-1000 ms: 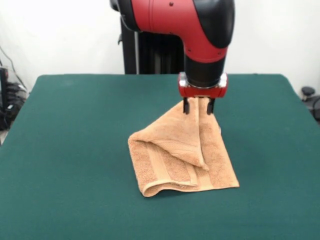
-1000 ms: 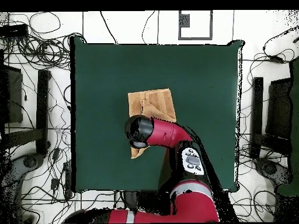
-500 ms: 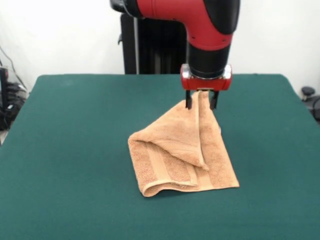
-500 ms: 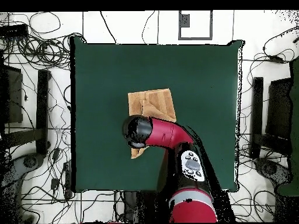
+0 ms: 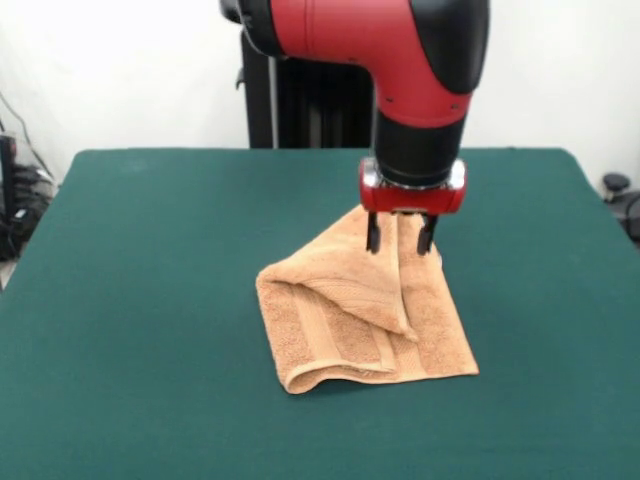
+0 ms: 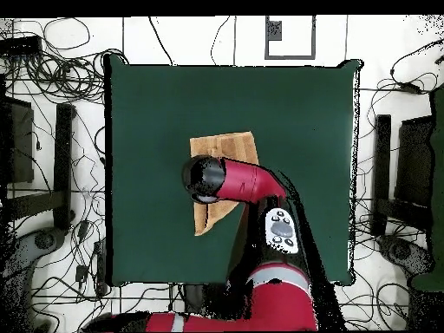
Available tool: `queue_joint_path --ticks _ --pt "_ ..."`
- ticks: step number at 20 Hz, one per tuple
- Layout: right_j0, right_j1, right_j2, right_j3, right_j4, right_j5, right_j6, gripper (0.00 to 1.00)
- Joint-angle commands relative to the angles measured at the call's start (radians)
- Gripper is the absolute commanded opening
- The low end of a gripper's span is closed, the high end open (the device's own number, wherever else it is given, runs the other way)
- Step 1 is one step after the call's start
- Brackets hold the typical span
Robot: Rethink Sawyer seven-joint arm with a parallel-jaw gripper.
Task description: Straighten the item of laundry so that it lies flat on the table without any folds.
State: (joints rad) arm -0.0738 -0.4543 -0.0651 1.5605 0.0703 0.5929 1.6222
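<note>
The towel point(image 5: 365, 315) is seen near the middle of the green bench point(image 5: 150, 300). It is not flat. Its near part lies on the bench, and one flap is folded over the top of it in a slanting line. A flat woven band is seen along the near left part, and the near edge is curled up a little.

The far corner of the towel lies on the bench. The tool point(image 5: 399, 232) is above the middle of the towel. Its two dark fingers point(image 5: 373, 232) are seen above the cloth, with nothing between them. The cloth is not gripped by the open fingers. From there the towel spreads out on the bench toward the near side.

From above, the red arm point(image 6: 247, 182) is laid across the middle of the towel point(image 6: 227, 147), so the tool itself is hidden there. Towel is seen on both sides of the arm: a wide part on the far side from the robot, and a small pointed part point(image 6: 206, 222) on the robot's side.
</note>
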Motion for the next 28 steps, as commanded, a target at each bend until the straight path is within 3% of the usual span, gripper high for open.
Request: queue_joint_path --ticks 1,14,28 --pt "0.023 0.096 -0.003 -0.136 0.003 0.043 0.183 1.00" --pt "0.041 0.080 -0.018 -0.115 -0.013 0.068 0.167 1.00" --pt "0.051 0.111 -0.026 -0.177 -0.019 0.103 0.140 1.00"
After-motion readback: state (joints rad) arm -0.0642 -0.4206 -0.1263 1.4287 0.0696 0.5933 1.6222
